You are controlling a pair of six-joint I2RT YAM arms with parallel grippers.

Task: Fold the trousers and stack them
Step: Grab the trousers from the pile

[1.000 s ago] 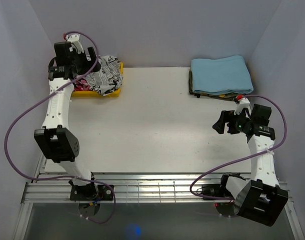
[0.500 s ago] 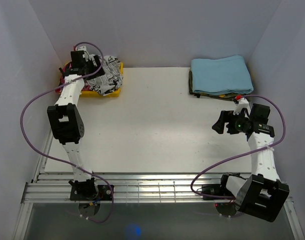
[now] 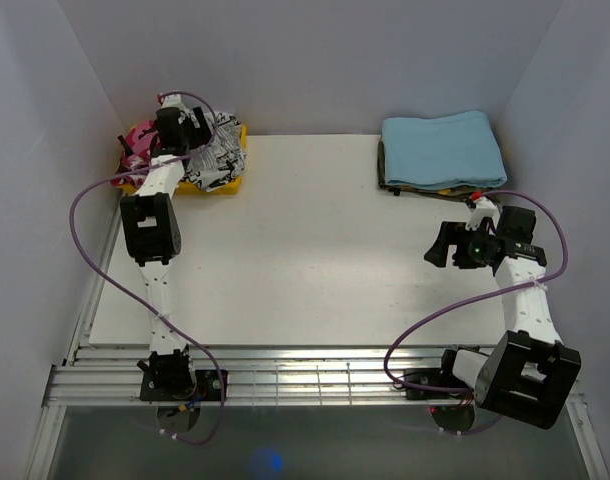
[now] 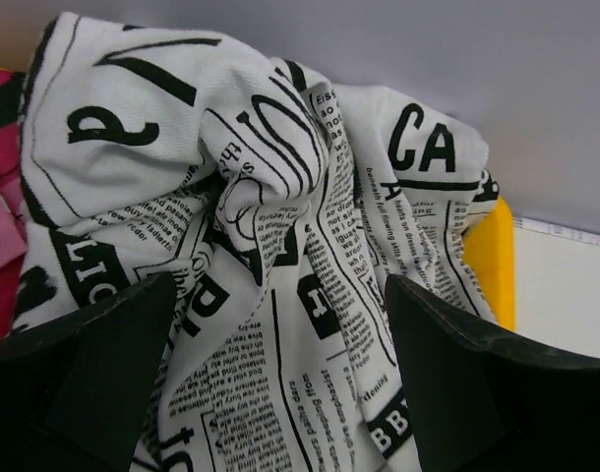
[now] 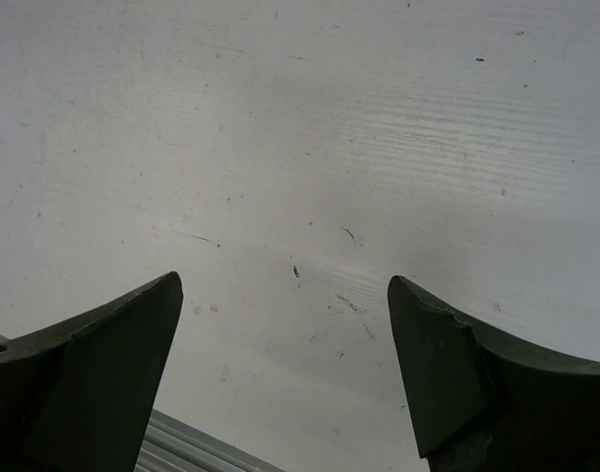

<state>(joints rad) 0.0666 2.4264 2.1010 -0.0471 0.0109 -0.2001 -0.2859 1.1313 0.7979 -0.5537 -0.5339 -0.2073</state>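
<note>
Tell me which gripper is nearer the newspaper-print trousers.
Left. The left gripper hangs directly over the trousers in the yellow bin at the far left corner, fingers open. The right gripper hovers open above the table on the right side, well away from them.

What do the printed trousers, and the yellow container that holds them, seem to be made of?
The trousers look like soft matte cotton-like fabric: fine weave texture, limp folds. The yellow container is probably smooth rigid plastic, judging by its even colour and straight edge.
</note>
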